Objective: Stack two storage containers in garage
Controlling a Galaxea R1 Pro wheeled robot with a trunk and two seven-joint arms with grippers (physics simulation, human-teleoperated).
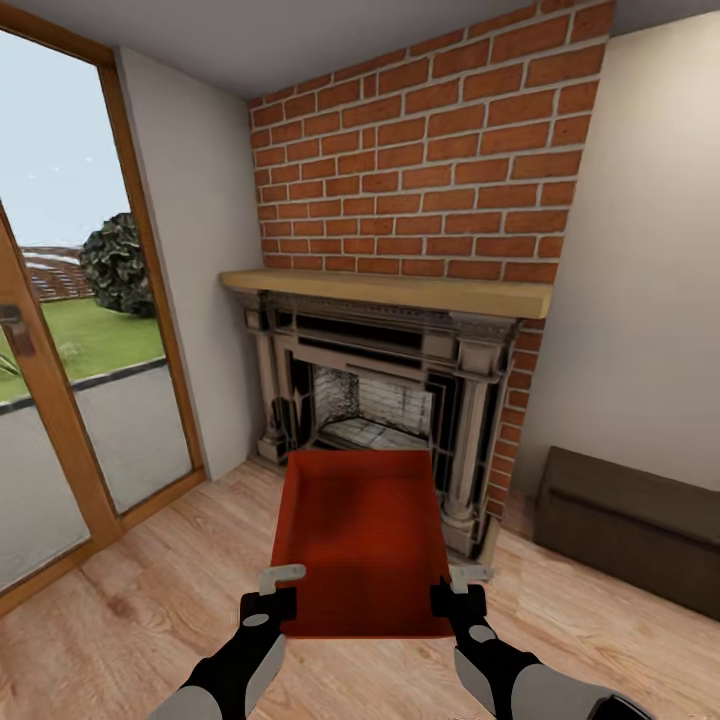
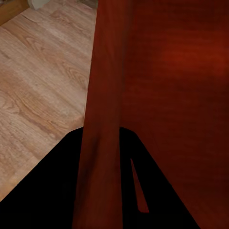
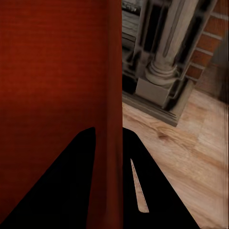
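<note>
Both arms hold one orange-red storage container (image 1: 362, 540) in front of the brick fireplace (image 1: 385, 420).

In the head view the left gripper (image 1: 268, 603) clamps the container's left wall near its front corner and the right gripper (image 1: 458, 600) clamps the right wall opposite it, so the box hangs level above the light wood-plank floor (image 1: 130, 590). The left wrist view shows the thin wall (image 2: 102, 119) running between that arm's dark fingers (image 2: 52, 191), which are closed onto it; the right wrist view shows the same on the other wall (image 3: 113, 119), with a fireplace column (image 3: 164, 52) beyond. A dark low bench (image 1: 630, 530) stands to the right, and a glass door (image 1: 60, 330) to the left.
</note>
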